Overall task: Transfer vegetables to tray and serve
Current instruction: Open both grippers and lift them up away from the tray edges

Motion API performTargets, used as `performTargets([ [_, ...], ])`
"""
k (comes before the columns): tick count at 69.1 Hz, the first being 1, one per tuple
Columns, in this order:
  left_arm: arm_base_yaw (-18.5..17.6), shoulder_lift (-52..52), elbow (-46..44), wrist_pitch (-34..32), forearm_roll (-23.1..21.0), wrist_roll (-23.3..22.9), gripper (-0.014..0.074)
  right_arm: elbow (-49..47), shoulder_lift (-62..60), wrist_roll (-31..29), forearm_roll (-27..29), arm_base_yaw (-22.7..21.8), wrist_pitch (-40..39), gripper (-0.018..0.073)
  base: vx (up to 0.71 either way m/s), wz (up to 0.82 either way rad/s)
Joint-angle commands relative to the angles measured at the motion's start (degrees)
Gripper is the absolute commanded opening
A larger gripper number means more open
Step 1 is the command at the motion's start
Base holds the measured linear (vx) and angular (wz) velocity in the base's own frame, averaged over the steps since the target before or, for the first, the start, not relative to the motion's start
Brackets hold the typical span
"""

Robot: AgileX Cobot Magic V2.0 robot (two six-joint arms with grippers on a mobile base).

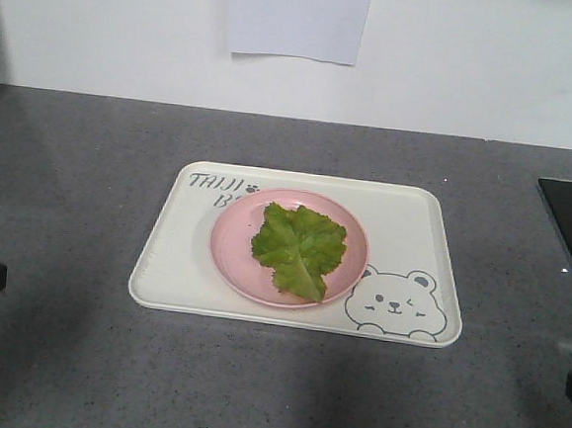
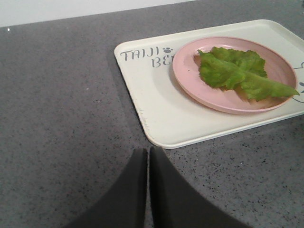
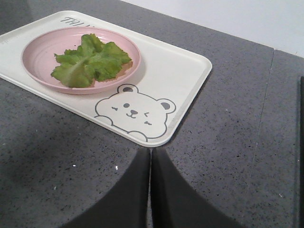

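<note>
1. Lettuce leaf lies flat on the round pink plate, crinkled edge toward the far side, pale rib pointing toward the near rim. The plate sits inside the cream tray, partly covering the grey lettering; the bear drawing shows at the near right corner.
2. Tray rests on the grey speckled table, roughly centred, with bare surface on all sides.
3. Left gripper: fingers pressed together, nothing between them, poised just off the tray's near left corner and apart from it.
4. Right gripper: fingers likewise clenched and empty, tips well clear of the tray's bear corner; they do not touch the rim.
5. Judgement on progress: the leaf is already within the tray, carried by the plate; serving the tray appears to be what remains.
6. Risks noted:
   - Both grippers would need to spread before taking the rim; advancing while clenched would shove the tray across the table.
   - Uneven lift between the two arms would tilt the tray, and the plate could slide on the smooth surface.
   - The leaf is light and unsecured, so a jolt or tilt could tip it off the plate.
   - The tray rim is low, so a shallow pinch may slip.
</note>
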Motion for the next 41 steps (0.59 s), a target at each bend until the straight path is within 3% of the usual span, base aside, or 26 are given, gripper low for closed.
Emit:
performTargets([
  [1,-0.2,-1.78,1.9,-9.82,-3.24,-0.46,-0.0007,-0.47,-1.39,-0.67,0.38,-0.04,-5.74,-0.0006,0.0,0.0],
  [16,-0.2,-1.87,2.21,-13.93,-3.25,-0.46,-0.0007,-0.47,-1.74,-0.67,0.81,-0.04,-5.76,-0.0006,0.0,0.0],
  [41,-0.2,-1.87,2.21,-13.86,-3.25,-0.46,-0.0007,-0.47,-1.74,-0.67,0.81,-0.04,-5.65,-0.0006,0.0,0.0],
])
